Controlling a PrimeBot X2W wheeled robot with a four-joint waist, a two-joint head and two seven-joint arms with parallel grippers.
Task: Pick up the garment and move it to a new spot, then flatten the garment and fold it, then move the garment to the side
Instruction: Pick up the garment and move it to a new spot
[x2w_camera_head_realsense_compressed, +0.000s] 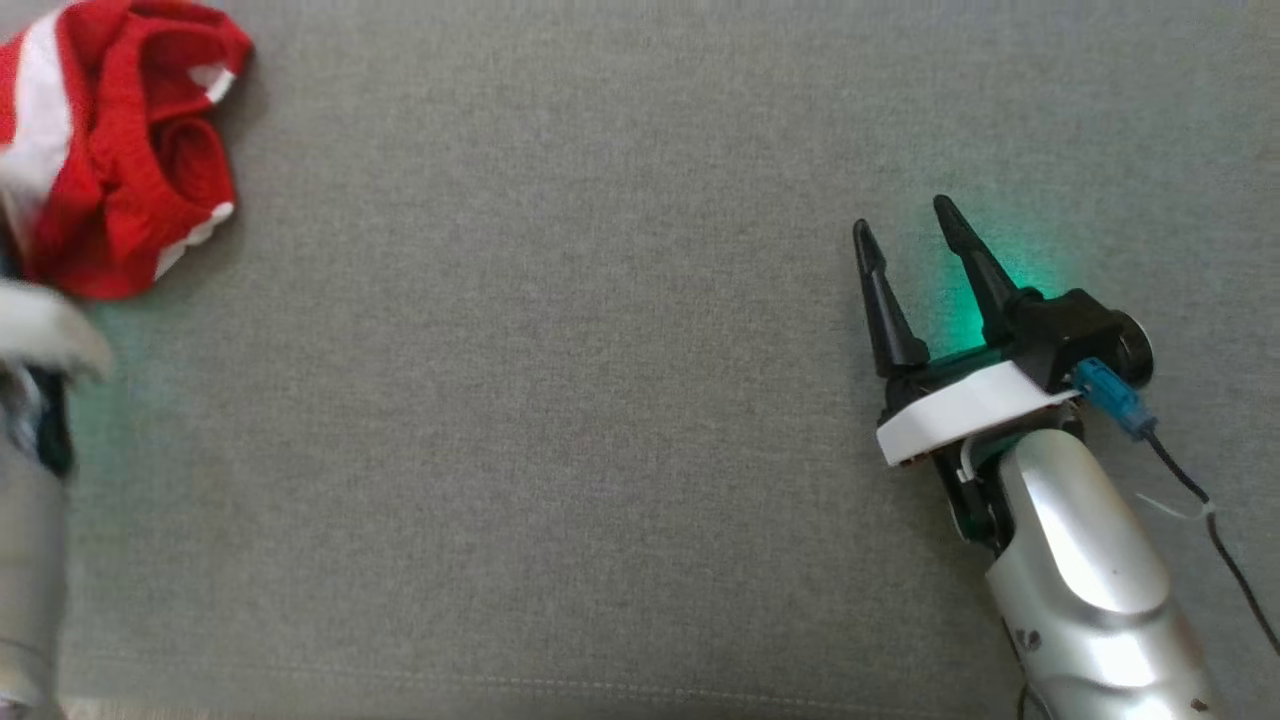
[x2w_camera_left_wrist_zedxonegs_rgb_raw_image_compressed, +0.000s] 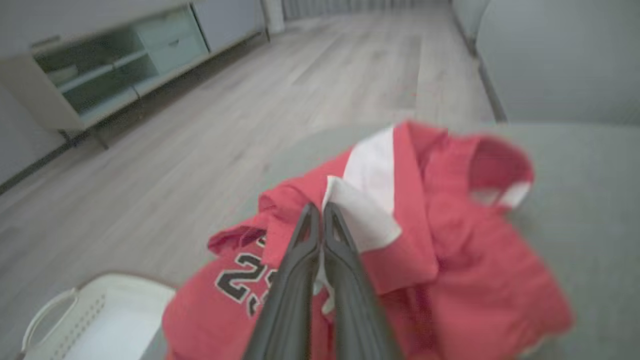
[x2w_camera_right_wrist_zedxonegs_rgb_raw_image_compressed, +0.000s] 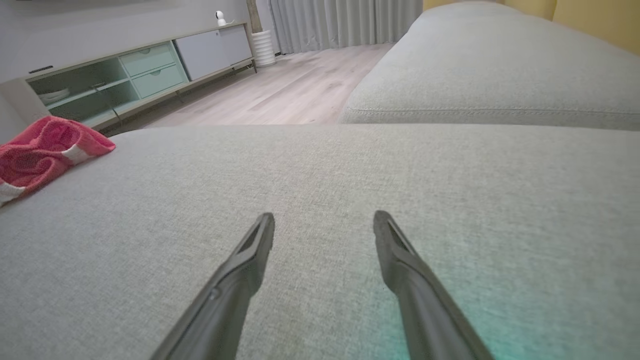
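Observation:
The garment (x2w_camera_head_realsense_compressed: 120, 150) is a red jersey with white panels and a black number, lying crumpled at the far left of the grey sofa cushion (x2w_camera_head_realsense_compressed: 600, 400). In the left wrist view my left gripper (x2w_camera_left_wrist_zedxonegs_rgb_raw_image_compressed: 320, 210) has its fingers pressed together on a red and white fold at the top of the garment (x2w_camera_left_wrist_zedxonegs_rgb_raw_image_compressed: 450, 260). The left forearm (x2w_camera_head_realsense_compressed: 30, 520) is blurred at the head view's left edge. My right gripper (x2w_camera_head_realsense_compressed: 905, 222) hovers open over bare cushion far to the right, holding nothing. The right wrist view shows its spread tips (x2w_camera_right_wrist_zedxonegs_rgb_raw_image_compressed: 325, 218) and the garment (x2w_camera_right_wrist_zedxonegs_rgb_raw_image_compressed: 45, 150) away at the left.
A white laundry basket (x2w_camera_left_wrist_zedxonegs_rgb_raw_image_compressed: 95, 320) stands on the wood floor (x2w_camera_left_wrist_zedxonegs_rgb_raw_image_compressed: 300, 100) below the cushion's left edge. A low cabinet (x2w_camera_right_wrist_zedxonegs_rgb_raw_image_compressed: 125, 75) lines the far wall. A second sofa cushion (x2w_camera_right_wrist_zedxonegs_rgb_raw_image_compressed: 500, 65) lies beyond the right gripper. The cushion's front seam (x2w_camera_head_realsense_compressed: 500, 685) runs near the bottom.

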